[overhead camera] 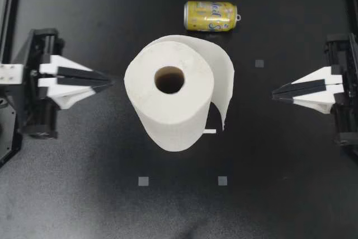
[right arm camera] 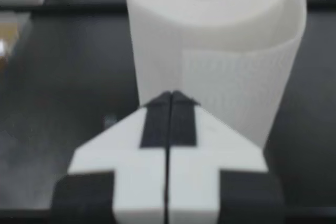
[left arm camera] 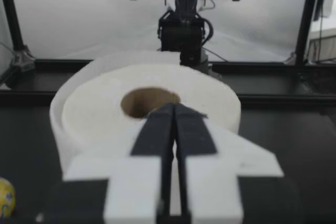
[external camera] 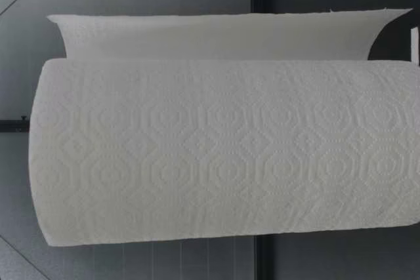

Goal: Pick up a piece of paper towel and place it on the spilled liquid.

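**White embossed paper towel roll upright on black tabletop, frame centre**

Brown cardboard core, hexagon-patterned surface; loose sheet curling off at right. At mid-left left gripper, at mid-right right gripper: fingers pressed together, empty, left tips close to roll, right well apart. Yellow metal can lying sideways, upper centre.

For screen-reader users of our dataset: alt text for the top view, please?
A paper towel roll stands upright on a black table, its loose sheet curling toward my right gripper. That and my left gripper flank it, both shut and empty. A yellow can lies on its side nearby.
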`<control>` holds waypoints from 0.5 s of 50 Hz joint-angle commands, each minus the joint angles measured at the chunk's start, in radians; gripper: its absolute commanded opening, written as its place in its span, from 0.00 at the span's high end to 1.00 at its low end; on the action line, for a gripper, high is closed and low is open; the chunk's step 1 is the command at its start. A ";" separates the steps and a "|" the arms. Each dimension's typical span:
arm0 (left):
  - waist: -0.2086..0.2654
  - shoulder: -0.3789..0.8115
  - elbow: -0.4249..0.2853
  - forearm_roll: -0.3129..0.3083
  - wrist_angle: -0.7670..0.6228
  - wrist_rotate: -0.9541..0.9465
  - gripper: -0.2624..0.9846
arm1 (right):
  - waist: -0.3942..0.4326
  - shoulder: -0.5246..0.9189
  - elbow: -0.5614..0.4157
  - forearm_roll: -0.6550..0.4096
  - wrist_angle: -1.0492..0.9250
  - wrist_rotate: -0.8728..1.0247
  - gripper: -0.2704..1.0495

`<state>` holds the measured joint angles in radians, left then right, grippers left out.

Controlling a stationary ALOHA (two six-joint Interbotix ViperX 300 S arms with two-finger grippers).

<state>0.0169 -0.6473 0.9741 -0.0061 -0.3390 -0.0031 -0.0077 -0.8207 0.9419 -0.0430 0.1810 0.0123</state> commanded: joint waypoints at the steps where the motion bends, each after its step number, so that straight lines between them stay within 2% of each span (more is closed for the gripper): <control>1: 0.002 0.040 -0.064 -0.012 -0.014 -0.002 0.72 | 0.000 0.006 -0.075 -0.029 0.109 0.003 0.83; 8: 0.005 0.115 -0.135 -0.023 0.018 0.005 0.72 | 0.002 0.044 -0.155 -0.110 0.339 0.018 0.83; 13: 0.014 0.163 -0.176 -0.023 0.052 0.006 0.72 | 0.043 0.114 -0.206 -0.212 0.469 0.060 0.83; 18: 0.025 0.212 -0.210 -0.023 0.084 0.006 0.72 | 0.130 0.187 -0.255 -0.400 0.611 0.187 0.83; 21: 0.031 0.230 -0.221 -0.023 0.103 0.006 0.72 | 0.198 0.236 -0.278 -0.560 0.724 0.316 0.83; 23: 0.034 0.238 -0.227 -0.023 0.114 0.005 0.72 | 0.273 0.281 -0.293 -0.709 0.845 0.445 0.83; 25: 0.038 0.242 -0.232 -0.023 0.121 0.005 0.72 | 0.330 0.307 -0.301 -0.810 0.931 0.538 0.83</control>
<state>0.0445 -0.4019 0.7762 -0.0276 -0.2224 0.0015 0.2393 -0.5492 0.6811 -0.6995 0.9925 0.4556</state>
